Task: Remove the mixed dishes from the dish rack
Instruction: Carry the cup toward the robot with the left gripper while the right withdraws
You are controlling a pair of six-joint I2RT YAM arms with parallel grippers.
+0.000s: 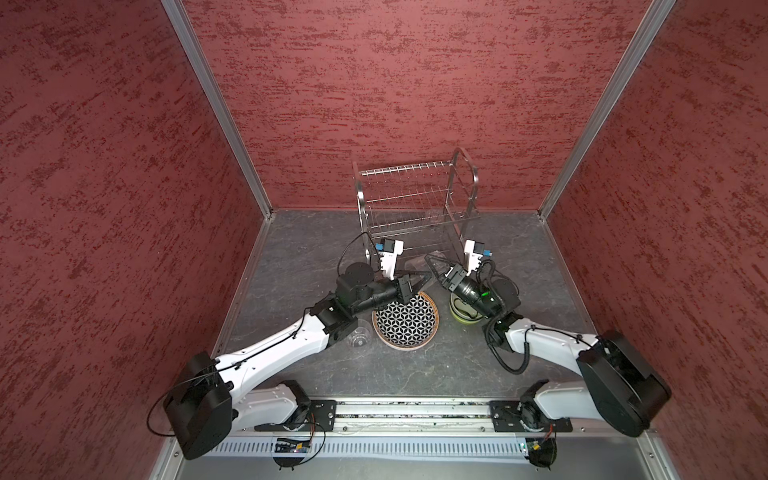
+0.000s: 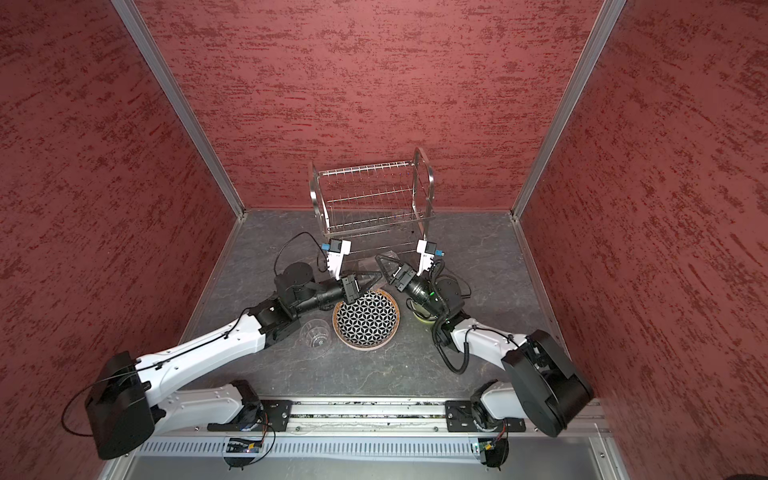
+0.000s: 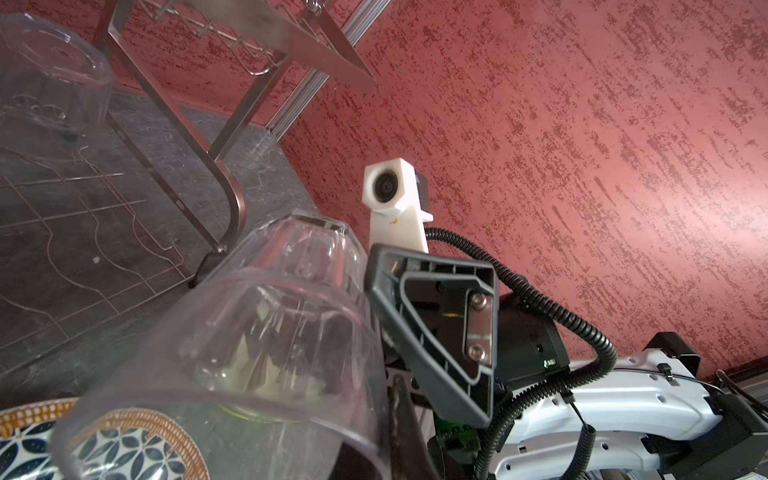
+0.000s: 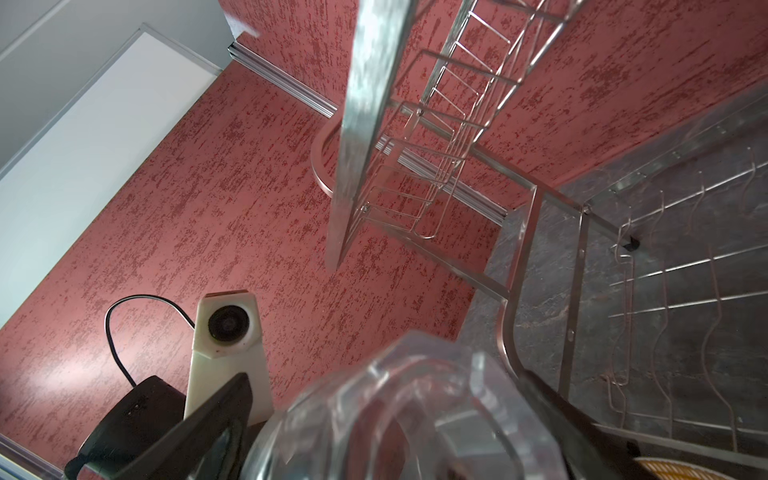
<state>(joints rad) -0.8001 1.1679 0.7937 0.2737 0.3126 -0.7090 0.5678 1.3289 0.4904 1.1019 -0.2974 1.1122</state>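
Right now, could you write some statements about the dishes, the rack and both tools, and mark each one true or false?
1. The patterned plate lies flat on the table. True.
2. Plates stand in the rack. False: the dish rack holds no plate.
3. The left tool is shut on a clear tumbler. True.
4. The other tool is shut. False: the right tool stands wide open around that tumbler.
5. A second tumbler sits on the table beside the plate. True.
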